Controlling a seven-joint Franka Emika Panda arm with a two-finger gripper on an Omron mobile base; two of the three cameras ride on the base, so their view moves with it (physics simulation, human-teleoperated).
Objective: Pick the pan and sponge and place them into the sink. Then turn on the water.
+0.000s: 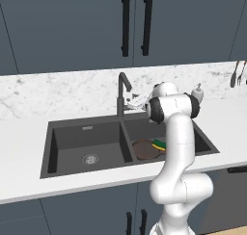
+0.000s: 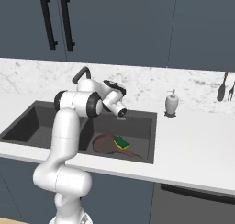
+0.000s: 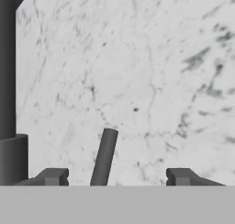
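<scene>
**Reaching for the faucet lever with pan and sponge already in the basin**

Turning on the water is the step in hand, judging by how things lie. The pan rests on the floor of the right basin of the sink, with the sponge on its right part; no stream runs from the faucet.

The end effector hangs at the far edge of the sink beside the faucet base, its fingertips spread apart and clamped on nothing. In the hand view a thin dark rod, likely the faucet lever, stands between the tips, nearer the left one, against the marble backsplash.

To do this well, the lever should sit squarely between the tips, so a small shift to centre it looks worthwhile. Then a steady sideways push or light pinch should swing it. The faucet's upright post is just beside the left tip, so that side needs clearance. The soap dispenser stands well apart on the surface to the right.
</scene>
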